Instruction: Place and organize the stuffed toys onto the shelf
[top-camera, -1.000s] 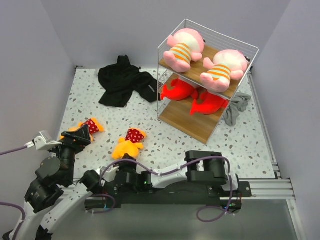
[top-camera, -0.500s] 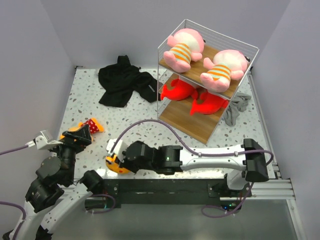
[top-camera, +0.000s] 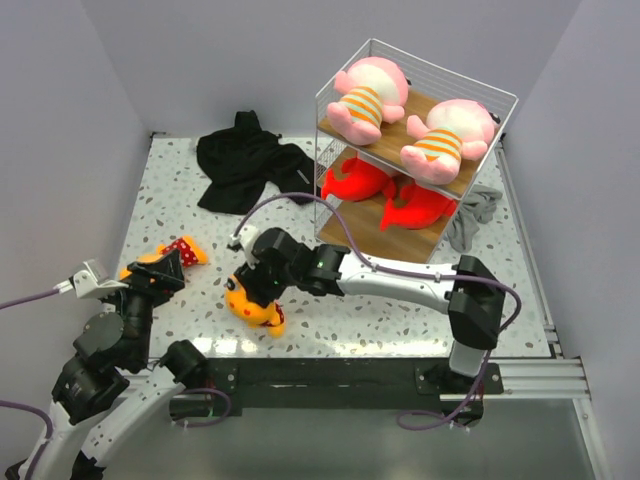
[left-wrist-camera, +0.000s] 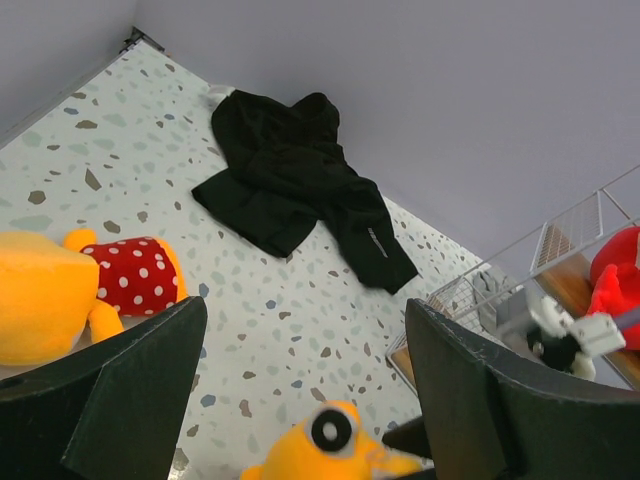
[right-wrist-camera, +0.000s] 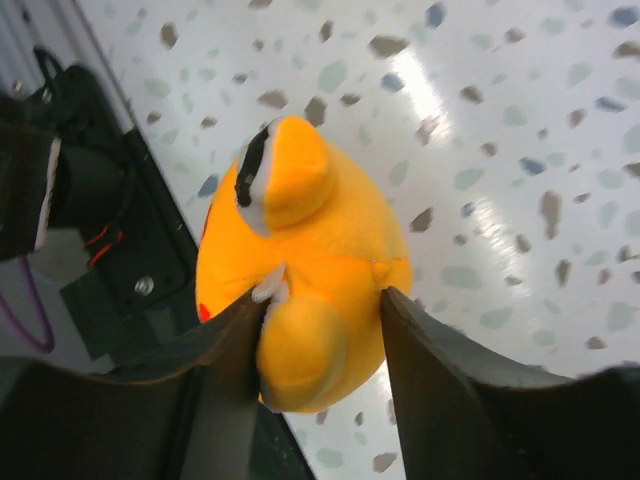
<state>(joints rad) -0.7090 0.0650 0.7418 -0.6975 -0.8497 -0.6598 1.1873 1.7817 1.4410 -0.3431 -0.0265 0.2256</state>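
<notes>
Six plush toys are in view, four of them on the shelf (top-camera: 382, 246), a white wire rack with pale wooden boards at the far right of the table (top-camera: 165, 200). Two pink toys (top-camera: 366, 98) in orange-striped shirts lie side by side on the top board. Their long axes are slanted, with heads far-right and feet near-left. Two red toys (top-camera: 356, 180) lie side by side on the middle board.

The remaining pair, rounded and orange-yellow, are down on the glossy speckled table. The left orange toy (top-camera: 180, 250) lies with its long axis running left to right and its red polka-dot bib at the right end. It is just beside the left end effector (left-wrist-camera: 305, 330), whose jaws gape wide with nothing between them.

The right orange toy (top-camera: 258, 305) lies slanted, from near-right to far-left. The right end effector (right-wrist-camera: 325, 300) straddles it with jaws partly apart and a finger against each flank. Whether they squeeze it I cannot tell. An eye-bearing lobe sticks out beyond the fingertips.

A crumpled black garment (top-camera: 245, 160) lies at the far side.
</notes>
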